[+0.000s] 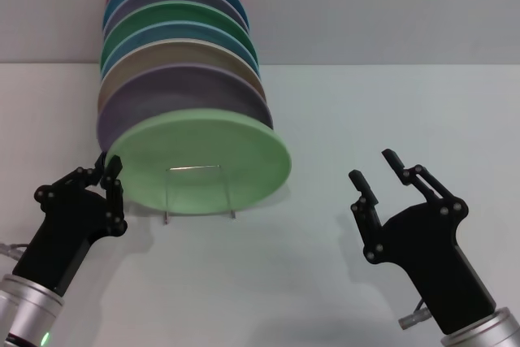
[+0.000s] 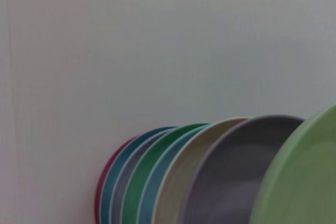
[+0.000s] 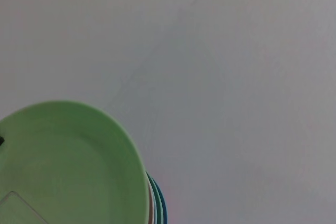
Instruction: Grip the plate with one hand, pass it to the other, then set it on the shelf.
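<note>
Both end effectors flank the plate (image 1: 199, 166): left (image 1: 111, 175) pinching its nine-o'clock rim, right (image 1: 379, 172) open, empty, well off to the right.

You're looking at a bare test bench, likely a lab. A plain white counter (image 1: 325, 282) meets a blank grey wall (image 1: 390, 6). Only 1 wire shelf (image 1: 199, 193) of coloured plates stands there.

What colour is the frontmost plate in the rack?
Light pastel green plate, clearest in the head view.
</note>
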Controlling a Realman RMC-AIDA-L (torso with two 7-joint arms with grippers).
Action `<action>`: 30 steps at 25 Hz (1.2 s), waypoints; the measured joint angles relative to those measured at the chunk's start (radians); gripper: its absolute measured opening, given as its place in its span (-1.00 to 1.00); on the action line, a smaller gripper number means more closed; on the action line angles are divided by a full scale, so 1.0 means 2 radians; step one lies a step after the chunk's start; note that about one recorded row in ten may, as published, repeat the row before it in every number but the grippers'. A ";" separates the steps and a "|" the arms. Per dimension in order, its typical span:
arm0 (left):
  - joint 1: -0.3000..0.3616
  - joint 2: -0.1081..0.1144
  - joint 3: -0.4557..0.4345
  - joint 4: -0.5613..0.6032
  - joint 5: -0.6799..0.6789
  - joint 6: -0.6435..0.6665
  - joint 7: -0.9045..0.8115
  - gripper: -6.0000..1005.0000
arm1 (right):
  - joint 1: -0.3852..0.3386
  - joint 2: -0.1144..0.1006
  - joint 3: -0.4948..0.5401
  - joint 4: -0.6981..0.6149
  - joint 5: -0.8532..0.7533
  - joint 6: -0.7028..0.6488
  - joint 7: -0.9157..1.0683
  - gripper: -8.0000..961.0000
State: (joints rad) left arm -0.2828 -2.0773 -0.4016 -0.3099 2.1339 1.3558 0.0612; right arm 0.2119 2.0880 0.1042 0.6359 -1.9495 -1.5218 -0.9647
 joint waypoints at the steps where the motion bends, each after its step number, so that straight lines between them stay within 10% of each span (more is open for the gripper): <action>1: 0.000 0.000 0.000 0.000 0.000 0.000 -0.001 -0.93 | 0.000 0.000 0.000 -0.002 0.000 0.000 0.000 -0.20; 15: 0.047 0.003 0.009 0.001 0.000 0.092 -0.002 -0.29 | 0.022 0.000 0.021 -0.021 0.048 0.002 0.049 -0.20; 23: 0.055 0.001 -0.005 -0.002 -0.006 0.112 -0.063 0.14 | 0.032 -0.003 0.070 -0.083 0.060 -0.001 0.247 -0.16; 25: 0.052 0.001 -0.012 -0.002 -0.006 0.109 -0.068 0.55 | 0.034 -0.003 0.071 -0.094 0.059 -0.001 0.271 -0.14; 30: 0.047 0.002 -0.050 -0.003 -0.006 0.101 -0.075 0.62 | 0.048 -0.005 0.076 -0.142 0.060 0.005 0.378 -0.11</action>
State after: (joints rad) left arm -0.1883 -2.0729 -0.5011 -0.3150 2.1215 1.5587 -0.0887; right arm 0.3087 2.0778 0.2567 0.3525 -1.8303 -1.5113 -0.2090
